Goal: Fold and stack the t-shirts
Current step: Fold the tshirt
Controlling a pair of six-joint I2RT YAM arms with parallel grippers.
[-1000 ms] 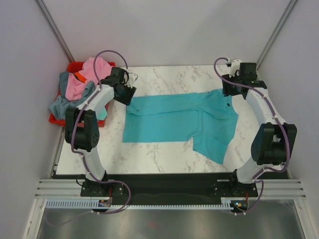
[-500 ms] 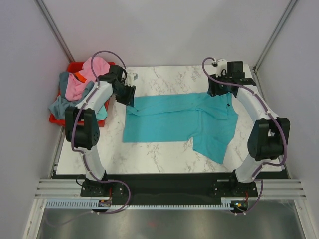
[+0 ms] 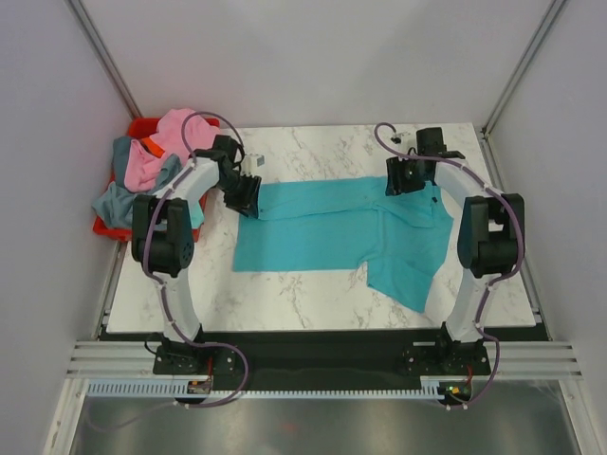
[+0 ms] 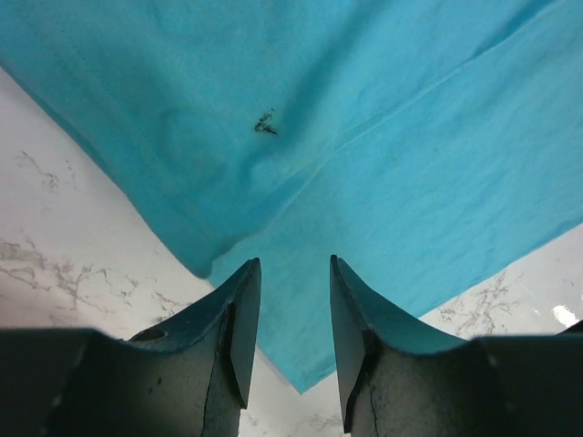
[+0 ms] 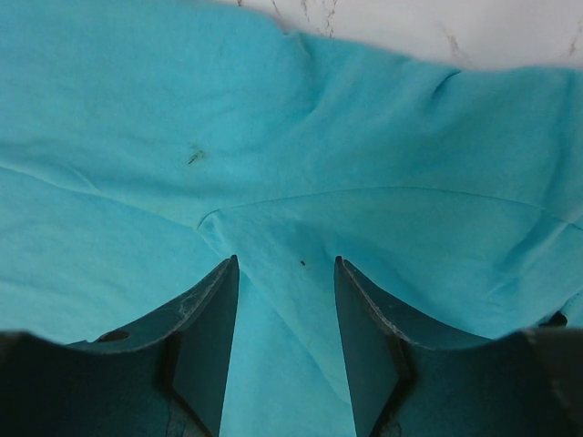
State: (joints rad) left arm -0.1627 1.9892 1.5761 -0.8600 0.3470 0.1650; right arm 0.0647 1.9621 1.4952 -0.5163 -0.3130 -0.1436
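Hovering at the far edge of the teal t-shirt (image 3: 332, 227), spread on the marble table (image 3: 313, 142), our left gripper (image 4: 291, 273) and right gripper (image 5: 285, 269) had fingers apart, clamping nothing, other t-shirts (image 3: 152, 166) heaped on the red bin (image 3: 140, 123)

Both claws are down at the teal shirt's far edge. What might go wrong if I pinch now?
The left claw sits over overlapping layers near a corner of the teal t-shirt; it may catch only one layer.
The right claw straddles a wrinkled fold, so lifting may bunch the cloth unevenly.
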